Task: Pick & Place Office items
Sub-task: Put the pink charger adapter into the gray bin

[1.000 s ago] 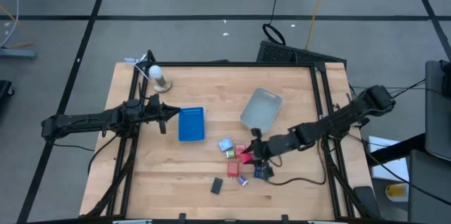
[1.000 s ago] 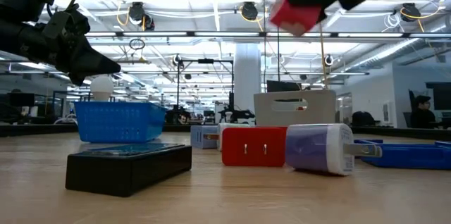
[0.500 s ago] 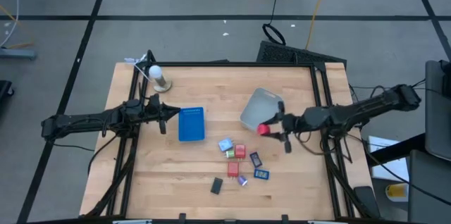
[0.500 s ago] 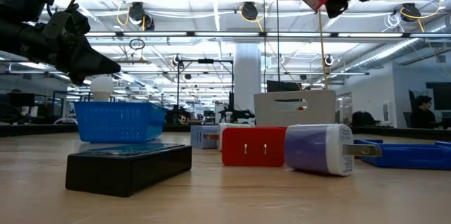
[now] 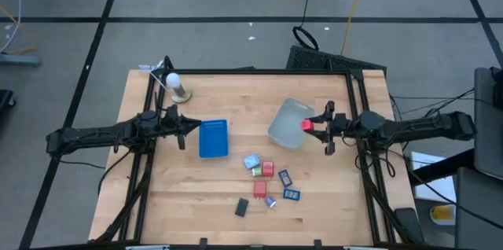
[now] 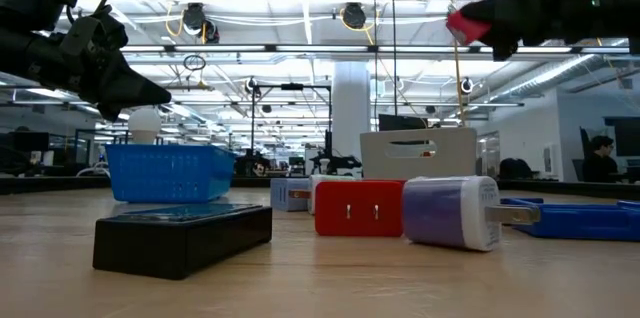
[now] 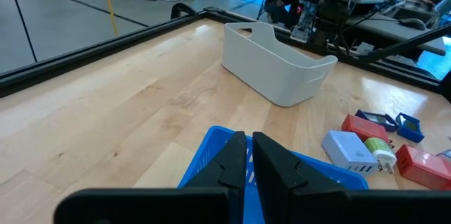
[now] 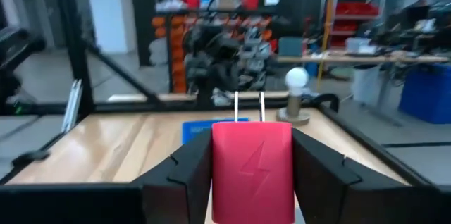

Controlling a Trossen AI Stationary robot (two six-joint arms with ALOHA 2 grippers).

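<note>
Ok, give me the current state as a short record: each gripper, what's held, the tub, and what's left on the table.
right gripper: shut on red charger, raised above the edge of the grey tub
red charger: prongs pointing away from the wrist, not yet released
left gripper: shut, empty, beside the blue tray
grey tub: no items visible inside
remaining items: cluster near table centre, red, blue, black pieces

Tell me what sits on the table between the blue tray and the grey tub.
Nothing: in the high view only bare wood separates the blue tray from the grey tub. The item cluster lies nearer the front edge, off that line.
</note>
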